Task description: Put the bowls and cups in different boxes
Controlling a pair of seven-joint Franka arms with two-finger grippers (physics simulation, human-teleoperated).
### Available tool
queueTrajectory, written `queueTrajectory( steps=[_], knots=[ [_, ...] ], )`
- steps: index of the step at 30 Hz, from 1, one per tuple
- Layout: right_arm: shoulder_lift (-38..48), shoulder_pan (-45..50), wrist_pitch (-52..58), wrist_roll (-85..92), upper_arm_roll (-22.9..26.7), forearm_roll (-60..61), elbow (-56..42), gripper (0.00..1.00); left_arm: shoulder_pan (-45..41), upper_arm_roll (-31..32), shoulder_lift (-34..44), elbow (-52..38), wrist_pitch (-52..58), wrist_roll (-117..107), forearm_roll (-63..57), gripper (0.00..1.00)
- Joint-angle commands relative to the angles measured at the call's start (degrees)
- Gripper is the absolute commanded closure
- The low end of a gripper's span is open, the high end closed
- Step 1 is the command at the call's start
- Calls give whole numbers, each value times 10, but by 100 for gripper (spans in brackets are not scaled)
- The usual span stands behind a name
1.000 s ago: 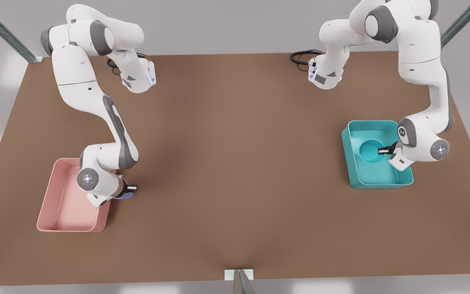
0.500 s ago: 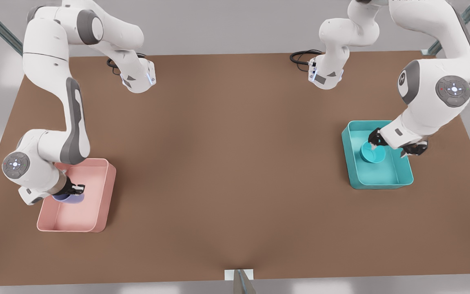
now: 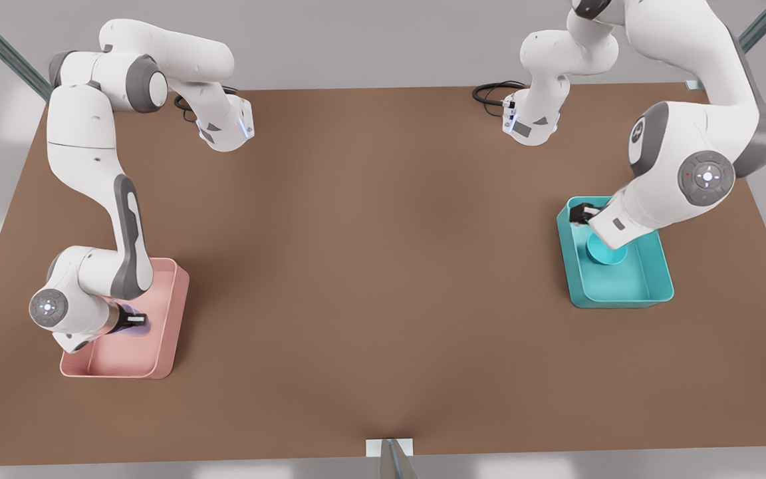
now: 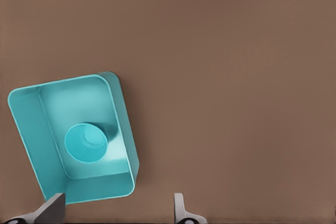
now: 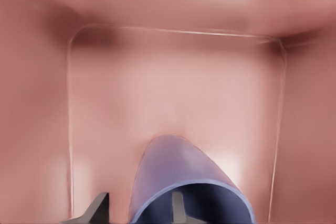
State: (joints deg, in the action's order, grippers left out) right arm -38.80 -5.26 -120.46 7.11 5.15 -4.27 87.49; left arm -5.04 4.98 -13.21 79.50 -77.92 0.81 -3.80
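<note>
L gripper point(image 4: 115, 208) lifted off bowl point(image 4: 85, 142) — R gripper point(image 5: 137, 209) lets go of cup point(image 5: 181, 182).

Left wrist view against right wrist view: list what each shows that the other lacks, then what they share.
Left wrist view alone: the teal box with the teal bowl inside it, and the left gripper, open. Right wrist view alone: the pink box with the lavender cup inside it, the right gripper at the cup's rim. Shared: the brown table; each looks into one box holding one item.
</note>
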Motion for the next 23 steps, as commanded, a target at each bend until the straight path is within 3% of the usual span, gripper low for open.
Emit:
queueTrajectory(
  steps=[1, 5, 10, 14, 17, 19, 23],
  knots=[
    [1, 0, -5, 72, 0, 23, 0, 0, 0, 0, 1, -1, 33, -107, -2, 0],
    [28, 4, 6, 77, -5, 22, -4, 0, 0, 1, 0, 0, 33, -107, -2, 0],
    [140, 12, 149, 70, -31, 24, -5, 0, 1, 1, 0, 0, 38, -107, -2, 0],
    [218, 25, 274, -67, -30, 69, 1, 0, 1, 1, 0, 0, 38, -107, -2, 0],
    [306, 23, 291, -51, -30, 63, 55, 0, 1, 2, 0, 0, 42, -107, -2, 0],
    [311, 22, 368, -40, -27, 60, -1, 0, 1, 3, 13, -1, 51, -108, -3, 0],
    [310, 24, 380, -45, -27, 60, -14, 0, 1, 3, 16, -1, 74, -111, -3, 0]
  ],
)
